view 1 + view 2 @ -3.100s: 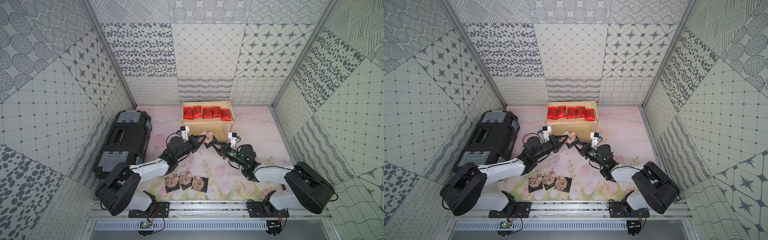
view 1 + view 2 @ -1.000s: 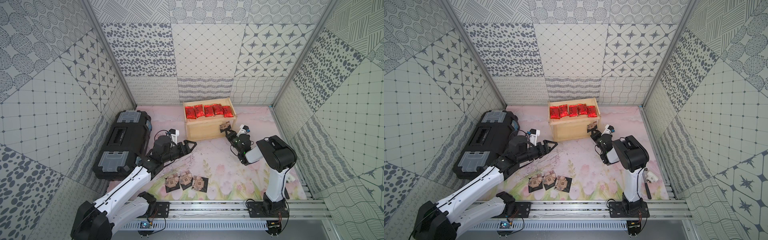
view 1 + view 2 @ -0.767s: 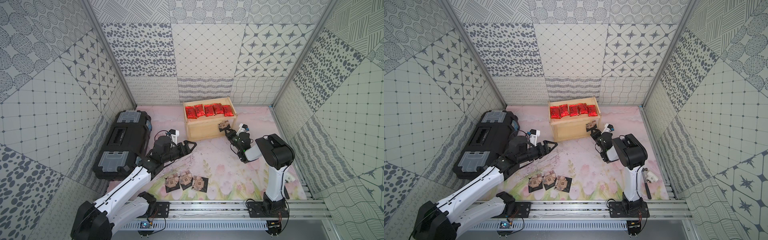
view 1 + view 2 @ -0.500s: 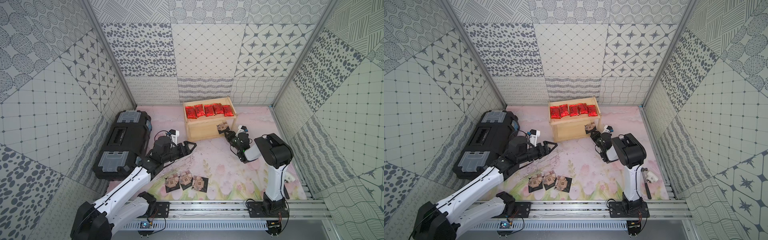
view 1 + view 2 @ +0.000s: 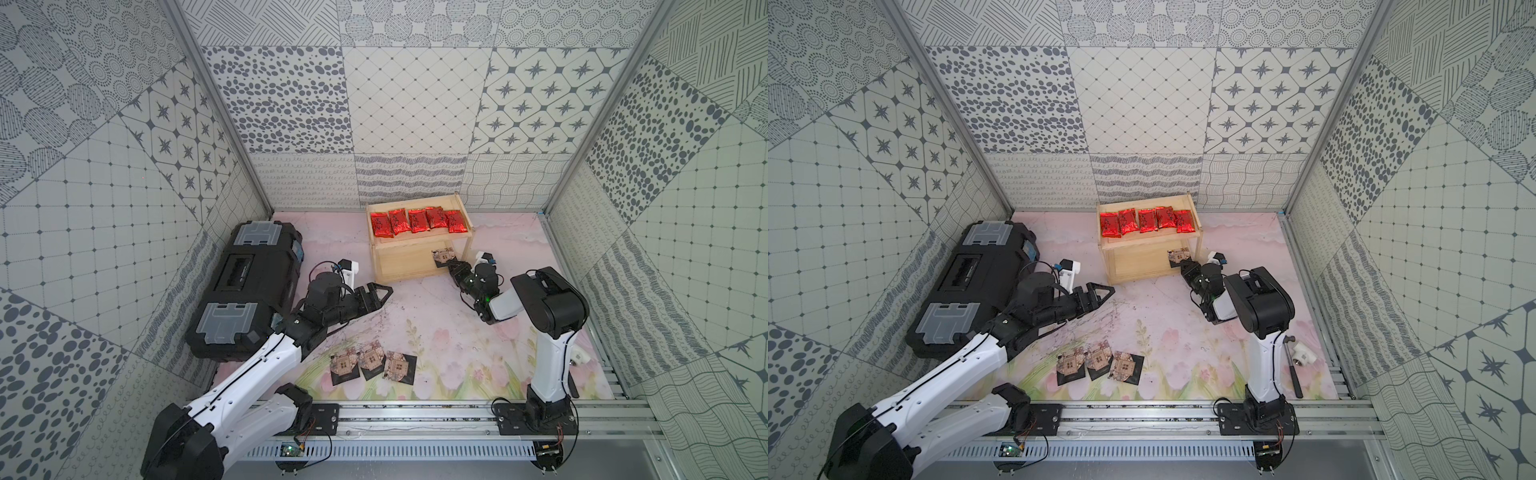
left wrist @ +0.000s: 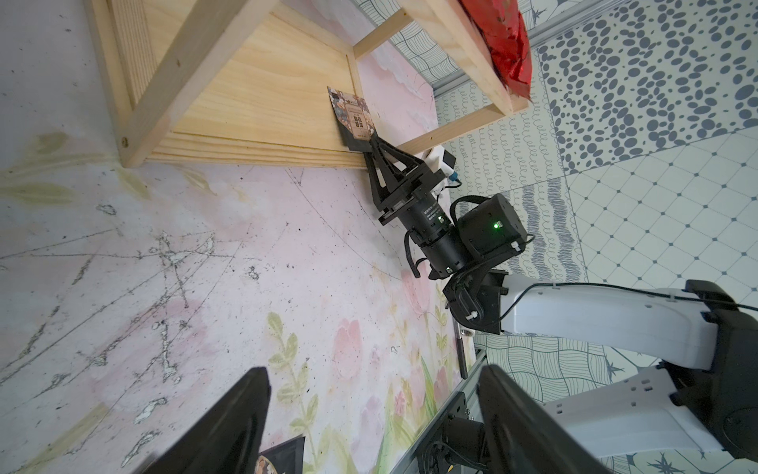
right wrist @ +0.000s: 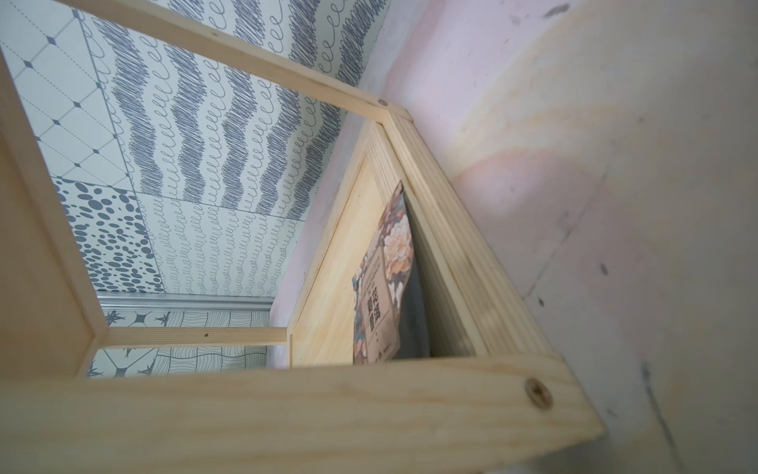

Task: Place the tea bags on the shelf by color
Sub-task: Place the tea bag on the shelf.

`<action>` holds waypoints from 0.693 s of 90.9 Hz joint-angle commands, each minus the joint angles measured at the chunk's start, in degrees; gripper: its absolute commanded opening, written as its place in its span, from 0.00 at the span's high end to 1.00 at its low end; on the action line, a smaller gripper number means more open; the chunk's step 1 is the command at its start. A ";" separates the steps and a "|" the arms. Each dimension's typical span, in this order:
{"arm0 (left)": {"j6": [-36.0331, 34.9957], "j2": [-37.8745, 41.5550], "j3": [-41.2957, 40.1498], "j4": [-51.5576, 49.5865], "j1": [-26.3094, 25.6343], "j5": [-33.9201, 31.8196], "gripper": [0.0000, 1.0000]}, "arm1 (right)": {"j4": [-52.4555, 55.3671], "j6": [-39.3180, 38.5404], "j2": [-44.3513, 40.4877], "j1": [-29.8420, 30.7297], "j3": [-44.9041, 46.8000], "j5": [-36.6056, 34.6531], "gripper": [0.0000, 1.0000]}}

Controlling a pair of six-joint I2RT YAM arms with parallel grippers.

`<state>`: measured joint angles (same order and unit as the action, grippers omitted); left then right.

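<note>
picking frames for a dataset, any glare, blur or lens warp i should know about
Both top views: even soft light, walls splayed by the wide lens, glints on the red tea bags. Left wrist: the left claw is a dark blur, the black sachet sharp. Right wrist: the shelf rail nearest the lens is soft, the sachet's print sharper.

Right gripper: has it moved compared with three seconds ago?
Yes. The right gripper shifted right along the shelf front, from its middle to the right front post, beside the black tea bag.

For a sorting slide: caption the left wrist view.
Right gripper at a black floral tea bag on the shelf lower tier; red tea bag on top.
</note>
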<state>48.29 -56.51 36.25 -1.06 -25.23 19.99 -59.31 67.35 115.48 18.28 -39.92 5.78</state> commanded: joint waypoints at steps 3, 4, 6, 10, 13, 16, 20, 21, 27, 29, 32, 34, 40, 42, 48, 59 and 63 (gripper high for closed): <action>-1.68 0.09 -0.01 0.05 0.36 0.75 0.16 | 3.01 0.14 -2.27 -0.18 0.41 -1.17 0.69; -1.69 0.09 -0.02 0.03 0.41 0.71 0.16 | 3.21 0.15 -2.45 -0.18 0.48 -1.19 0.69; -1.66 0.20 -0.03 0.01 0.37 0.68 0.16 | 3.65 0.10 -2.80 -0.18 0.57 -1.14 0.68; -1.71 0.22 0.03 -0.05 0.49 0.60 0.16 | 4.79 0.15 -3.45 -0.23 0.70 -1.10 0.67; -1.77 0.18 -0.07 -0.03 0.42 0.56 0.16 | 5.55 0.15 -4.07 -0.18 0.86 -1.05 0.65; -1.73 0.25 -0.08 -0.03 0.45 0.50 0.16 | 6.15 0.05 -4.77 -0.18 1.03 -0.78 0.65; -1.85 0.33 -0.19 -0.08 0.45 0.41 0.15 | 7.54 -0.02 -5.73 -0.18 1.30 -0.63 0.63; -1.82 0.29 -0.16 -0.12 0.41 0.36 0.16 | 7.98 -0.11 -5.94 -0.18 1.32 -0.57 0.63; -1.79 0.27 -0.28 -0.11 0.45 0.24 0.16 | 9.50 -0.29 -7.17 -0.18 1.80 -0.33 0.61; -1.73 0.24 -0.25 -0.05 0.45 0.23 0.16 | 9.74 -0.40 -7.57 -0.18 1.98 -0.18 0.60; -1.65 0.19 -0.30 -0.03 0.44 0.21 0.16 | 9.89 -0.57 -8.11 -0.11 2.38 0.26 0.59; -1.61 0.13 -0.26 0.00 0.45 0.18 0.16 | 9.91 -0.73 -8.42 -0.14 2.63 0.61 0.58; -1.56 0.06 -0.38 0.04 0.32 0.10 0.16 | 9.86 -1.55 -9.39 0.07 3.61 1.97 0.56; -1.58 0.15 -0.45 0.01 0.39 0.02 0.16 | 9.73 -1.88 -9.86 0.19 4.04 2.48 0.55; -1.47 0.17 -0.56 -0.63 0.43 -0.47 0.16 | 9.75 -3.28 -11.65 0.72 5.44 4.01 0.53; -1.28 0.93 -0.55 -3.61 0.58 -2.04 0.16 | 13.77 -7.63 -17.91 3.11 8.43 5.96 0.49; -1.15 1.40 -0.89 -4.64 0.41 -2.49 0.16 | 16.20 -10.79 -20.72 4.58 10.00 6.48 0.49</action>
<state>48.01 -56.16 35.77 -1.85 -24.91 19.38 -46.39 63.51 100.44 20.16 -32.69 9.17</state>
